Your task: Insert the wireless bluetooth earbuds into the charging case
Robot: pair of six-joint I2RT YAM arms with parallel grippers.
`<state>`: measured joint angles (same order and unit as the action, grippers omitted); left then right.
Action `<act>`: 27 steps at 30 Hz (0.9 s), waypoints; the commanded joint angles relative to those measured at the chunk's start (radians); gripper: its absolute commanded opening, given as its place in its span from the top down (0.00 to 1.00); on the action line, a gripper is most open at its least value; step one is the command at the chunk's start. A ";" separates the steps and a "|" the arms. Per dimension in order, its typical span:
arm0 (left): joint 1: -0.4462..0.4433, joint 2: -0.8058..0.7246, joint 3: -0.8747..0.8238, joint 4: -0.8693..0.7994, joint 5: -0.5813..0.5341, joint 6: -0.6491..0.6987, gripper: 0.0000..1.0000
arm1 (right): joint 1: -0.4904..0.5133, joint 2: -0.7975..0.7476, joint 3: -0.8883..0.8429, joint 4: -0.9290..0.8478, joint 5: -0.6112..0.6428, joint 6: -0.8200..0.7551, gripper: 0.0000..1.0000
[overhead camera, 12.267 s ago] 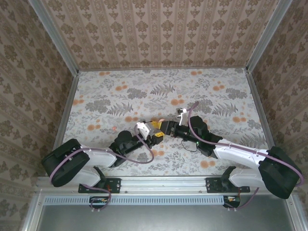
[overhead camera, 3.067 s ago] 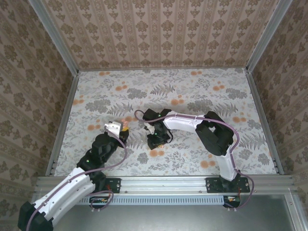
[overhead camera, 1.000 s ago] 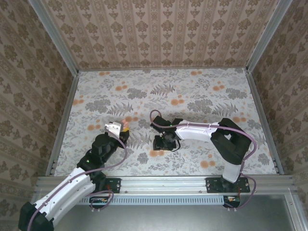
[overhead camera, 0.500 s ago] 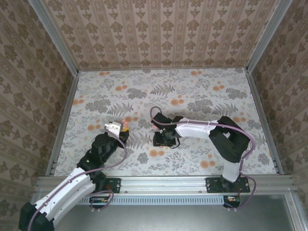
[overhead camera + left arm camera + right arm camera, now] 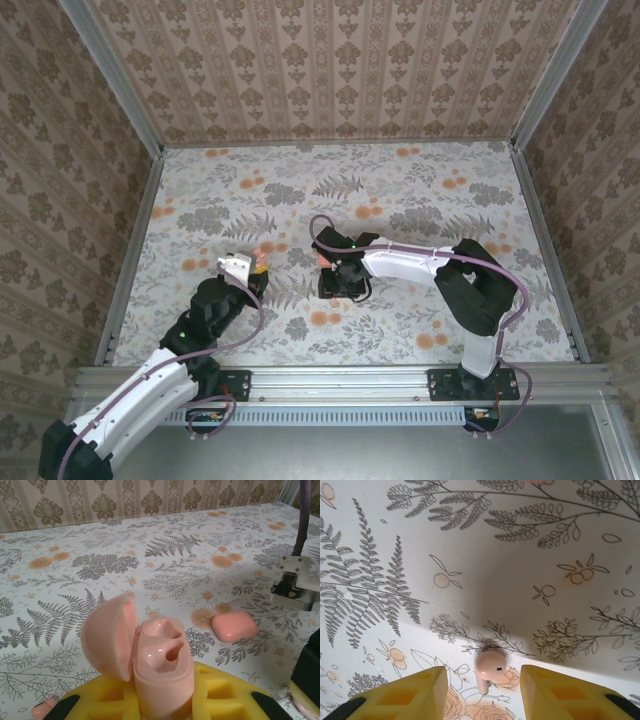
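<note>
Since a second ago, the right gripper [image 5: 340, 282] has been moved a little toward the far edge of the flower-print table [image 5: 420, 190]. The left arm has been kept where it was. The right gripper is pointed straight down near the middle of the table, with its yellow fingers [image 5: 410, 695] spread apart. One short-stemmed pale-pink plastic earbud [image 5: 490, 668] is seen lying on the table between them, touched by neither. The pale-pink plastic charging case [image 5: 157, 665] is pinched upright in the left gripper [image 5: 256, 264], toward the left edge, with its round hinged lid swung open. A coral-pink rounded block [image 5: 234, 626] is laid on the table near the right gripper. Wide open table is left toward the far edge and the right edge, up to the patterned walls [image 5: 330, 70].
</note>
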<state>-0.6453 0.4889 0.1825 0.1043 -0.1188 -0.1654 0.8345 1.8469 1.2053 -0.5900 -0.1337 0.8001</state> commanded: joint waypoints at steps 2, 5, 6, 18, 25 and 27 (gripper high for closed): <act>0.009 -0.005 -0.003 0.016 0.013 -0.003 0.84 | 0.000 -0.025 0.023 -0.069 0.022 0.026 0.57; 0.009 -0.005 -0.004 0.016 0.013 -0.002 0.84 | 0.002 -0.006 0.035 -0.073 0.014 0.019 0.57; 0.009 -0.005 -0.003 0.015 0.013 -0.002 0.84 | 0.002 0.001 0.036 -0.075 0.011 0.018 0.57; 0.010 -0.006 -0.002 0.014 0.013 -0.002 0.84 | 0.003 0.066 0.046 -0.042 -0.019 0.011 0.63; 0.010 -0.006 -0.003 0.015 0.012 -0.004 0.84 | 0.005 0.089 0.044 -0.025 -0.017 0.005 0.68; 0.011 -0.006 -0.004 0.016 0.013 -0.004 0.84 | 0.004 0.095 0.046 -0.024 -0.015 0.004 0.69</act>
<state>-0.6399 0.4889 0.1825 0.1043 -0.1158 -0.1654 0.8352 1.9041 1.2312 -0.6292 -0.1406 0.8101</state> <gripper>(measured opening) 0.192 0.313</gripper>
